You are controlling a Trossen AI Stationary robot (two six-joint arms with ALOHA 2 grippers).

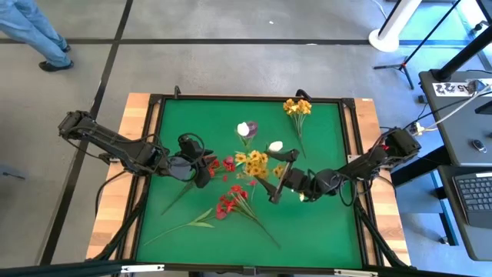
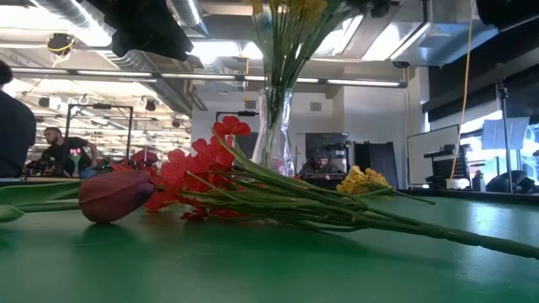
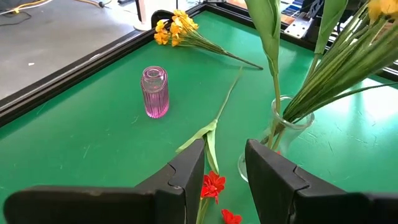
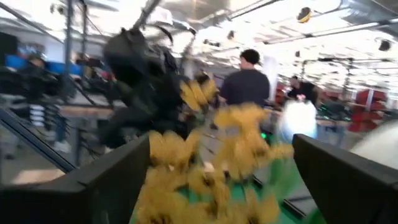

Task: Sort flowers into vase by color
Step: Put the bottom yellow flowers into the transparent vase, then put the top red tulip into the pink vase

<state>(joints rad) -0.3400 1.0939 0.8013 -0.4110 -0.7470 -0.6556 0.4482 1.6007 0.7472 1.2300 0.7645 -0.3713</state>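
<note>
Yellow blossoms point(image 1: 254, 162) stand in the clear vase point(image 3: 278, 134) mid-table, with the right gripper point(image 1: 278, 175) spread wide and empty just beside them. Its left gripper point(image 3: 224, 177) is partly open and empty above a red spray. More red flowers point(image 1: 233, 201) lie on the green table point(image 1: 323, 223).

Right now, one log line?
left gripper: partly open, empty above red flowers | right gripper: open at yellow flowers in clear vase
</note>
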